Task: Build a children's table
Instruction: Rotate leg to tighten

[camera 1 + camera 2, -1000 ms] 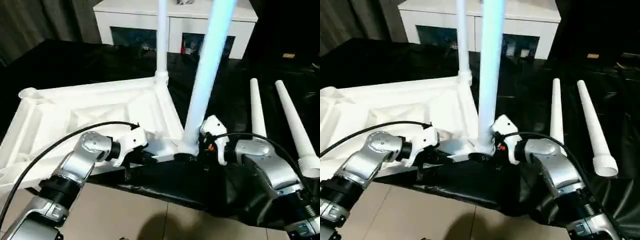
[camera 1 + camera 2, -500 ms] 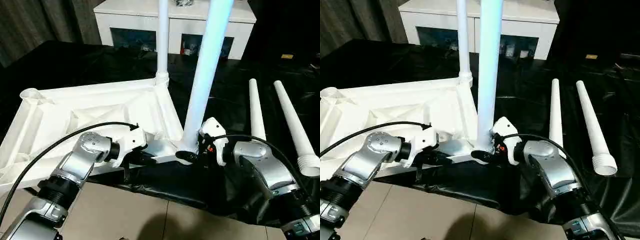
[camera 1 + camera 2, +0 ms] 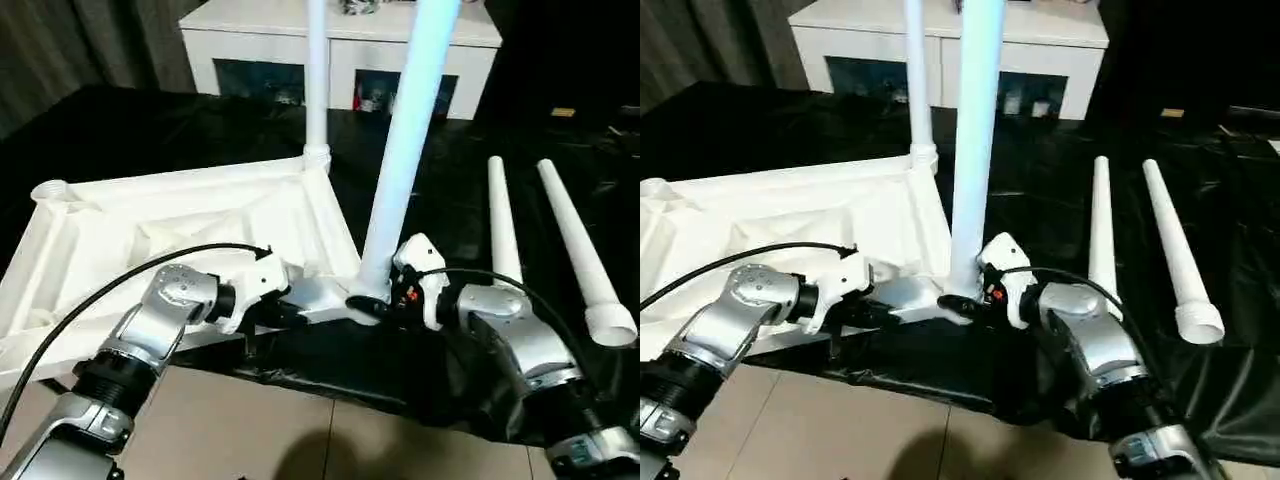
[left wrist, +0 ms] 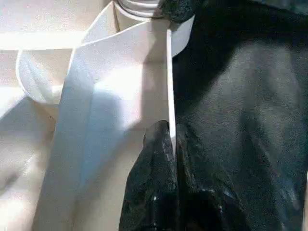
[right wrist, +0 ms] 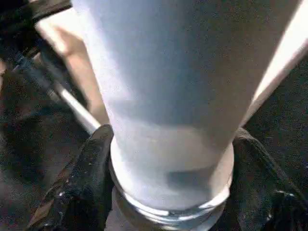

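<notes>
We see the white tabletop lying upside down on the black cloth, with one leg upright in its far corner. Our left gripper pinches the thin edge of the tabletop near its front corner. Our right gripper has its fingers on both sides of the base of a second upright leg in that corner socket. Two loose legs lie on the cloth at the right.

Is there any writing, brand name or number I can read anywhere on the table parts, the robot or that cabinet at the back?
None can be read.
tabletop, legs: plain white, no markings.
right gripper: a small orange-red mark beside it, too small to read.
cabinet: small items behind its glass, too blurred to read.
</notes>
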You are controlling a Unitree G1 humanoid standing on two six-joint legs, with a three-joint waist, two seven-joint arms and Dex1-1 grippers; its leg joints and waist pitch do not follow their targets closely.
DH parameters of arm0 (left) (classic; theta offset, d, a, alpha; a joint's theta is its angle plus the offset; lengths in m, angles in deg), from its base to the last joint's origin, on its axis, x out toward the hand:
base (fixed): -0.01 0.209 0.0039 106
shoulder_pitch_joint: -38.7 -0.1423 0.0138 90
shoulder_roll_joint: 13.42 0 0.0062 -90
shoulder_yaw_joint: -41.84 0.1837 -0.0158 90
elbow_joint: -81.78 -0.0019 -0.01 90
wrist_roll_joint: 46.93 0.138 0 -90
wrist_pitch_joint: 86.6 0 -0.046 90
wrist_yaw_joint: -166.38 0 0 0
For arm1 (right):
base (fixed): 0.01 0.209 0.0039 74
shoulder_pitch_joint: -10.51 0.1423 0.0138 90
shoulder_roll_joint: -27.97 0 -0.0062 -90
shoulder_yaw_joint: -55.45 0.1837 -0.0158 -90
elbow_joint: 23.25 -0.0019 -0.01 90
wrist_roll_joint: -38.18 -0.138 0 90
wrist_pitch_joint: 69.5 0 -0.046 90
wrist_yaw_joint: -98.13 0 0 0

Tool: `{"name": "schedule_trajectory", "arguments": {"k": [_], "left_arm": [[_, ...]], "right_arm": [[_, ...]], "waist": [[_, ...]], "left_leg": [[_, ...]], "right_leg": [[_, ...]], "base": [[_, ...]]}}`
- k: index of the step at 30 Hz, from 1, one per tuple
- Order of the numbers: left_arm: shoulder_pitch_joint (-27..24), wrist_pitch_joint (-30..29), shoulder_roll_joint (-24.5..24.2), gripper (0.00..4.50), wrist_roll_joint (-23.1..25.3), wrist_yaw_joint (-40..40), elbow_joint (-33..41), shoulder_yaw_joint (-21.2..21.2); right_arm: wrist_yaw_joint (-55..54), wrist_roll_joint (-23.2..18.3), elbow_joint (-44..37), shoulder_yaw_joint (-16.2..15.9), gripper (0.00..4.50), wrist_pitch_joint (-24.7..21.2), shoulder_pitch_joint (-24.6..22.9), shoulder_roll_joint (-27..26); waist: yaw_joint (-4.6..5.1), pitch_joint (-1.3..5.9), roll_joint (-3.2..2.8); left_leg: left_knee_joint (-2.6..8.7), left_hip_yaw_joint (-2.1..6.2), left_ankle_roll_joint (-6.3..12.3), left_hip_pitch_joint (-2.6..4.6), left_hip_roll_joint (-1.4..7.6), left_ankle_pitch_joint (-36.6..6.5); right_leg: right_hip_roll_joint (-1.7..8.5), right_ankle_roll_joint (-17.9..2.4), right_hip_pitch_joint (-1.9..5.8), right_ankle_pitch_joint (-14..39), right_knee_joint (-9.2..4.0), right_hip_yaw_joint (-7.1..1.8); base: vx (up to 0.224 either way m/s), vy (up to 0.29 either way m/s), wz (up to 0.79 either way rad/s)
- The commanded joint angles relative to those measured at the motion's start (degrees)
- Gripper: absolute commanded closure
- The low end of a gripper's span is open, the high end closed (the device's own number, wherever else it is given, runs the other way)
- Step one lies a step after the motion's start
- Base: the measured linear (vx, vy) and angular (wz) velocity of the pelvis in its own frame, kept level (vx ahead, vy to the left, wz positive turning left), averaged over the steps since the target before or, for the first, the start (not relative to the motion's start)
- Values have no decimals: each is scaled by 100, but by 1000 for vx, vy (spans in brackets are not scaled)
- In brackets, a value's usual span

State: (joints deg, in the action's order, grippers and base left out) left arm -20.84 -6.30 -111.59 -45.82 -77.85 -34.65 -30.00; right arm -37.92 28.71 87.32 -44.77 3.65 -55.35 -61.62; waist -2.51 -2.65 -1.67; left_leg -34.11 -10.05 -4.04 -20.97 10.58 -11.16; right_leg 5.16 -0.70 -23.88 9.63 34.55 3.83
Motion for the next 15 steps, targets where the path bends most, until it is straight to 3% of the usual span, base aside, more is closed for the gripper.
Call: {"name": "schedule_trajectory", "arguments": {"k": [1,3,5,7,8,9,10,12,14,15], "left_arm": [[145,-32,220,450,1,353,-160,-82],[271,-322,602,450,9,1073,-525,-278],[375,-497,857,450,50,1583,-756,-392],[436,-661,1008,450,53,1871,-871,-468],[547,-876,1278,450,69,2381,-1073,-571],[660,-979,1522,450,110,2861,-1277,-639],[673,-986,1551,450,115,2918,-1302,-648],[836,-883,1867,450,201,3604,-1611,-742],[879,-831,1932,450,262,3710,-1679,-718],[910,-791,1955,450,306,3725,-1717,-692]], "right_arm": [[-710,-158,346,318,175,-128,62,-294],[-1855,-24,776,601,175,-139,163,-736],[-2534,70,1044,768,175,-98,245,-1013],[-2830,97,1168,833,175,-47,292,-1161],[-3371,167,1379,923,175,23,385,-1442],[-3879,232,1612,996,175,112,493,-1707],[-3927,235,1643,1005,175,119,507,-1739],[-4279,308,2048,950,175,306,721,-2052],[-4190,281,2171,914,175,413,801,-2143],[-3883,154,2194,950,140,491,839,-2224]], "waist": [[-1,373,-19],[24,355,-45],[50,336,-20],[61,320,-29],[71,307,-29],[91,315,-49],[88,329,-42],[69,336,-35],[87,327,-22],[76,340,-31]], "left_leg": [[409,49,162,21,188,-1085],[421,47,76,50,187,-1171],[431,47,-61,72,160,-1394],[454,58,-31,77,166,-1563],[457,57,-31,88,161,-1670],[462,81,-91,131,140,-1872],[456,74,-92,151,135,-1868],[464,70,22,153,126,-1798],[461,67,85,135,115,-1844],[469,78,156,109,113,-1816]], "right_leg": [[278,-1396,376,924,-362,-237],[270,-1366,338,1075,-386,-235],[273,-1259,330,1559,-439,-226],[282,-1129,325,1802,-477,-237],[280,-1086,314,1951,-500,-230],[287,-960,301,2350,-543,-218],[284,-944,291,2341,-556,-220],[265,-947,292,2145,-565,-224],[269,-940,288,2212,-578,-222],[283,-871,321,2297,-583,-218]], "base": [[0,0,0],[0,0,0],[0,0,0],[0,0,0],[0,0,0],[0,0,0],[0,0,0],[0,0,0],[0,0,0],[0,0,0]]}}
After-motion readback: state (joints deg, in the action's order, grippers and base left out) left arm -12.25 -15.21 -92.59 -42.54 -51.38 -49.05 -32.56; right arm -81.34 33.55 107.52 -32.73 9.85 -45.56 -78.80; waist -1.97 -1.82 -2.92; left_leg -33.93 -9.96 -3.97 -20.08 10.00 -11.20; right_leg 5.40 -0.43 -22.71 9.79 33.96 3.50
